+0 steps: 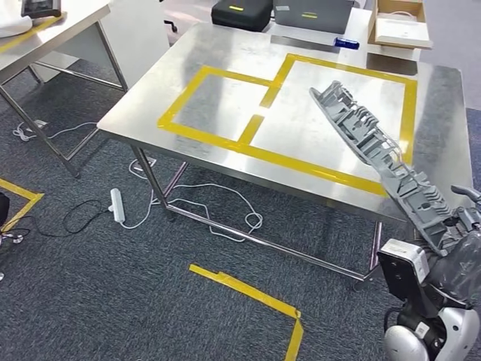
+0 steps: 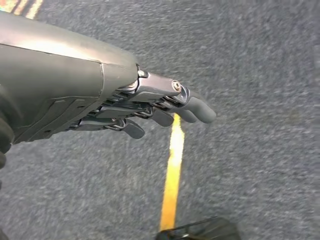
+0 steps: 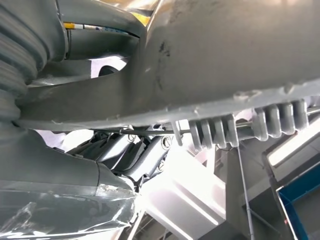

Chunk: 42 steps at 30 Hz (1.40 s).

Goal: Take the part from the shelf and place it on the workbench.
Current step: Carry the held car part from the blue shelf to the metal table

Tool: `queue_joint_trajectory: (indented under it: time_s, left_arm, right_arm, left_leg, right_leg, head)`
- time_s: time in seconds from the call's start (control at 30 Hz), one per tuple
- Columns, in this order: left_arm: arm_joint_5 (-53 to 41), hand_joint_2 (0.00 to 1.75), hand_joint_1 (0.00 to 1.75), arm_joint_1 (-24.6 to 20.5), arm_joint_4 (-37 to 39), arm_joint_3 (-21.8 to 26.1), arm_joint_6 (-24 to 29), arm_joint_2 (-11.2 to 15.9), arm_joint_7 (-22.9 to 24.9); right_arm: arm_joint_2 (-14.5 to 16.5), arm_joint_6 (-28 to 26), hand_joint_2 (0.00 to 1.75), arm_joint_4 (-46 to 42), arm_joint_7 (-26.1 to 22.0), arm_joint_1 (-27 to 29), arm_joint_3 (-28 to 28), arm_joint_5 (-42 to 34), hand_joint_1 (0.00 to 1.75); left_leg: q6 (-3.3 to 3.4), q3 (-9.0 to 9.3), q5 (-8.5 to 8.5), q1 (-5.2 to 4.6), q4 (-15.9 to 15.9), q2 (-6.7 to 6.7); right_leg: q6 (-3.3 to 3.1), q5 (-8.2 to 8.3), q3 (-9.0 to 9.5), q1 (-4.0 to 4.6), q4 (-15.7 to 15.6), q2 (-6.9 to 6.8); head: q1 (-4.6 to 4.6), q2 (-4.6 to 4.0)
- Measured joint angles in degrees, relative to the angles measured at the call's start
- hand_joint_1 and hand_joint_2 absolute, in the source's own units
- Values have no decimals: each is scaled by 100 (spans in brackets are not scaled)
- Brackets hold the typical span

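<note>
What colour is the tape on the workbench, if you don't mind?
Yellow tape, clearest in the head view.

Steel workbench (image 1: 187,90) bears yellow tape rectangles (image 1: 249,128); carpet (image 1: 85,301) beneath.

A workshop or robotics lab: ahead of the right hand (image 1: 462,252) stands a stainless steel workbench (image 1: 170,83) marked with yellow tape rectangles (image 1: 227,101), grey carpet (image 1: 85,301) carries loose cables (image 1: 216,203), equipment cases (image 1: 241,13) beyond.

Right hand (image 1: 462,252) gripping; left hand (image 2: 151,107) empty.
</note>
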Motion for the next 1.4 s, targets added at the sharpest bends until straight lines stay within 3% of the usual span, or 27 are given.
queue_joint_trajectory:
  time_s: [0.07, 0.2, 0.27, 0.33, 0.37, 0.4, 0.43, 0.5, 0.57, 0.63, 0.73, 0.87, 0.9, 0.93, 1.0, 1.07, 1.17, 1.23, 1.27, 1.37, 1.4]
  left_arm:
    - [-1, 175, 0, 2, 0, -1, 0, 0, 1]
    - [0, 175, 0, 2, 0, -4, 0, -10, -2]
    - [1, 175, 0, -7, 0, -7, 2, -11, -4]
    - [2, 175, 0, -16, 0, -8, 4, -10, -4]
    - [2, 175, 0, -13, 0, -8, 4, -10, -4]
    - [2, 175, 0, -8, 0, -9, 4, -10, -4]
    - [2, 175, 0, -4, 0, -9, 4, -10, -4]
    - [3, 175, 0, -1, 2, -11, 8, -18, -2]
    - [13, 175, 0, -7, 7, -11, 34, -31, 20]
    - [23, 175, 0, -6, 9, -10, 84, -43, 62]
    - [23, 175, 0, -16, 9, -11, 193, -56, 99]
    - [24, 175, 0, -27, 9, -12, 282, -59, 125]
    - [24, 175, 0, -22, 9, -12, 284, -60, 127]
    - [24, 175, 0, -19, 9, -12, 284, -60, 127]
    - [28, 175, 0, -18, 9, -12, 284, -59, 123]
    - [35, 175, 0, -28, 9, -13, 275, -59, 115]
    - [39, 175, 0, -27, 9, -13, 249, -60, 93]
    - [41, 175, 0, -28, 9, -14, 237, -60, 81]
    - [43, 175, 0, -34, 9, -14, 232, -61, 78]
    - [45, 175, 0, -37, 9, -15, 210, -63, 74]
    - [45, 175, 0, -35, 9, -15, 200, -63, 74]
  right_arm:
    - [0, 0, 175, 7, 0, -8, 0, -5, 175]
    - [-1, 0, 175, 17, 7, -11, 13, -14, 175]
    - [-2, 0, 175, 20, 6, -20, 23, -14, 175]
    - [-2, 0, 175, 22, 4, -23, 30, -14, 175]
    - [-2, 0, 175, 25, 4, -18, 32, -15, 175]
    - [-2, 0, 175, 31, 5, -11, 34, -20, 175]
    - [-2, 0, 175, 38, 6, -6, 35, -29, 175]
    - [-3, 0, 175, 50, 10, -7, 36, -58, 175]
    - [-4, -1, 175, 56, 26, -19, 38, -94, 175]
    - [-4, -2, 175, 62, 48, -20, 41, -132, 175]
    - [-4, -1, 175, 64, 79, -23, 41, -180, 175]
    - [-4, 17, 175, 75, 118, -80, 41, -244, 175]
    - [-4, 22, 175, 85, 132, -85, 41, -261, 175]
    - [-4, 28, 175, 98, 144, -92, 40, -278, 175]
    - [-4, 43, 175, 120, 163, -112, 39, -309, 175]
    - [-4, 55, 175, 135, 171, -141, 37, -338, 175]
    - [-5, 67, 175, 149, 174, -174, 30, -375, 175]
    - [-16, 70, 175, 152, 175, -182, 26, -386, 175]
    - [-25, 70, 175, 154, 175, -192, 24, -389, 175]
    - [-39, 70, 175, 166, 175, -212, 23, -396, 175]
    - [-39, 69, 175, 174, 179, -211, 23, -405, 175]
  left_leg:
    - [58, 104, 359, -10, -516, 2]
    - [210, 225, 347, -4, -666, -11]
    - [273, 321, 308, 3, -676, -17]
    - [297, 375, 232, -7, -674, -19]
    - [301, 417, 187, -14, -674, -20]
    - [302, 473, 138, -23, -673, -24]
    - [302, 543, 86, -34, -673, -28]
    - [293, 694, -18, -53, -676, -35]
    - [252, 762, -84, -56, -687, -38]
    - [184, 783, -94, -51, -683, -37]
    - [98, 718, -154, -53, -466, -30]
    - [-16, 42, -670, -2, 684, -23]
    - [-31, -62, -676, 9, 793, -23]
    - [-38, -68, -549, 17, 700, -23]
    - [-30, 159, -61, 28, 45, -46]
    - [11, 379, 169, 24, -556, -93]
    - [112, 434, 193, 1, -715, -92]
    - [184, 457, 236, 16, -757, -51]
    - [217, 469, 244, 26, -777, -28]
    - [265, 481, 226, 17, -781, 36]
    - [269, 488, 216, 13, -779, 61]
  right_leg:
    - [74, -117, 53, 15, -5, 12]
    - [226, -215, 150, 13, 90, 12]
    - [266, -380, -131, 2, 589, -1]
    - [286, -674, -636, 2, 1342, -3]
    - [287, -778, -840, 3, 1568, -3]
    - [278, -775, -952, 4, 1609, -3]
    - [260, -641, -966, 6, 1454, -3]
    - [179, -81, -800, 27, 751, -8]
    - [93, 270, -671, 78, 233, -25]
    - [25, 312, -629, 118, 126, -32]
    - [-36, 361, -477, 65, 12, -33]
    - [-73, 293, -367, 41, -29, -24]
    - [-72, 271, -340, 41, -29, -9]
    - [-65, 250, -308, 40, -28, 13]
    - [-39, 207, -240, 38, -27, 64]
    - [7, 176, -220, 45, -16, 115]
    - [115, 154, -247, 40, -22, 173]
    - [182, 61, -309, 30, 83, 140]
    - [208, -62, -414, 25, 292, 105]
    - [265, -541, -992, 3, 1412, 32]
    - [275, -564, -1117, 0, 1621, 28]
  head:
    - [-11, 0]
    - [-2, 0]
    - [15, 0]
    - [22, 0]
    - [22, 0]
    - [24, 0]
    - [24, 0]
    - [19, 0]
    - [0, 0]
    - [-13, 0]
    - [-21, 0]
    - [-31, 0]
    - [-31, 0]
    - [-31, 0]
    - [-31, 0]
    - [-30, 0]
    - [-18, 0]
    - [5, 0]
    - [23, 0]
    - [52, 0]
    - [51, 0]
